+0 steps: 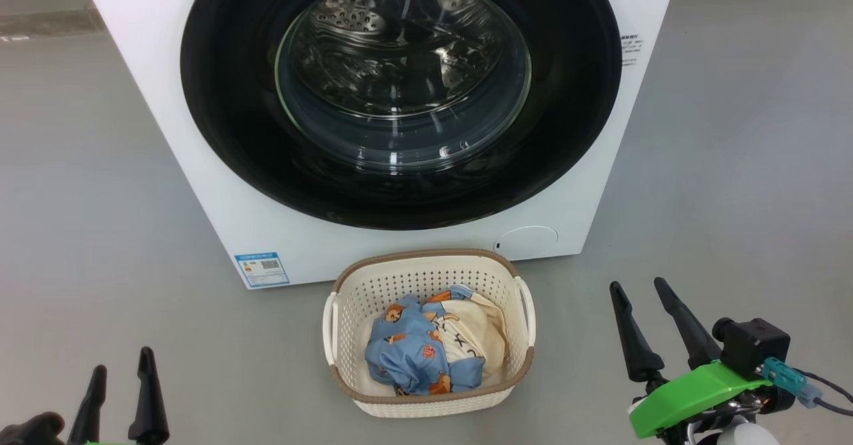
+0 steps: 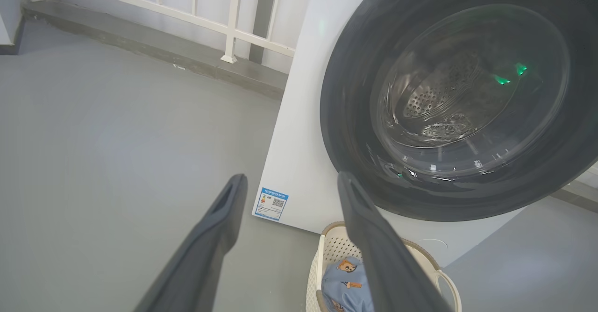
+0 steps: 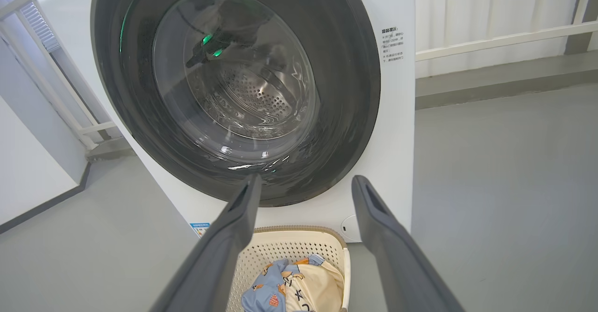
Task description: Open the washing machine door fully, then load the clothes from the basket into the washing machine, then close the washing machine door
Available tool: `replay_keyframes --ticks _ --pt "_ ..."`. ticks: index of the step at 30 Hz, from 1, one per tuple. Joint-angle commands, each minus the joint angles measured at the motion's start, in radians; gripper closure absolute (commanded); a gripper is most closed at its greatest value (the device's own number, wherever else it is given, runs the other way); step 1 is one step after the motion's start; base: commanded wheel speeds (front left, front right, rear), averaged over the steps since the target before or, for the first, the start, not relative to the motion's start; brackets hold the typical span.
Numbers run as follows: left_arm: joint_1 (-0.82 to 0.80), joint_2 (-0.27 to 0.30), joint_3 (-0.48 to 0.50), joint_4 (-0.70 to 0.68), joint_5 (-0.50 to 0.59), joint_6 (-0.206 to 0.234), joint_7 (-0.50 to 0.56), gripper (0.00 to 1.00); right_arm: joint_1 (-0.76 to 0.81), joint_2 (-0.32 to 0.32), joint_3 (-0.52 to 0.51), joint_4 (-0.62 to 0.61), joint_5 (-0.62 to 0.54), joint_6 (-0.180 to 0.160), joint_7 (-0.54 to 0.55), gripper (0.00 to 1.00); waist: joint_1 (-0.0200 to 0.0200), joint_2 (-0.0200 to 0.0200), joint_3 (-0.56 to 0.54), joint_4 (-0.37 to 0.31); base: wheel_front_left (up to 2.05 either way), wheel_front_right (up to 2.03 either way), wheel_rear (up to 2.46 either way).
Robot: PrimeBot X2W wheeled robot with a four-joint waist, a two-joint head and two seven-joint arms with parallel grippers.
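Grey floor [image 1: 80, 198] all round, smooth, with a white railing [image 2: 232, 22] behind at the upper left of the left wrist view. Washing machine door [image 1: 226, 132] fills the upper centre of the head view. It is shut flush on the front, with a wide black rim and a clear glass bowl [image 1: 400, 98] in the middle, steel drum [image 1: 373, 15] seen through it. Washing machine [image 1: 200, 185] is white and stands on the floor, front facing the camera. Blue label sticker [image 1: 262, 268] at its lower left corner, round service flap [image 1: 530, 240] at lower right, small block of printed text [image 1: 631, 48] at the right edge of the front. Basket [image 1: 426, 402] sits on the floor just in front of the machine, lower centre of the frame, below the door. It is upright, with a brown rim and white handles on both sides. Clothes [image 1: 413, 352] are bunched inside the basket — blue bear-print fabric at left and front, cream garment with dark marks at right. Left gripper [image 1: 122, 358] at the lower left corner of the head view, fingers spread, holding nothing, well apart from the basket. Right gripper [image 1: 637, 282] at lower right, fingers parted too, empty — near the basket's right side, not touching. Green bracket [image 1: 686, 395] and black camera block [image 1: 750, 345] sit behind its fingers. Both wrist views look past parted fingers at the door and basket. Green light spots reflect in the glass.
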Motion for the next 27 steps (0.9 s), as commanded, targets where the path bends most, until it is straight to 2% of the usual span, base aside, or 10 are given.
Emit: replay_keyframes --ticks 1,22,27 --pt "-0.017 0.031 0.034 -0.032 0.032 -0.002 -0.016 0.0 -0.043 -0.004 0.029 -0.024 -0.033 -0.001 -0.014 0.0 0.0 0.0 0.001 0.0 0.0 0.0 0.0" --pt "-0.013 0.047 0.061 -0.045 0.276 -0.003 -0.081 0.0 -0.049 0.003 0.038 0.026 -0.275 -0.001 -0.078 0.0 -0.0001 0.0 0.008 0.003 0.0 0.0 0.0" --pt "-0.01 0.044 0.068 -0.042 0.28 -0.003 -0.082 0.0 -0.05 0.004 0.033 0.03 -0.281 -0.001 -0.08 0.0 -0.0001 0.0 0.004 0.001 0.0 0.0 0.0"
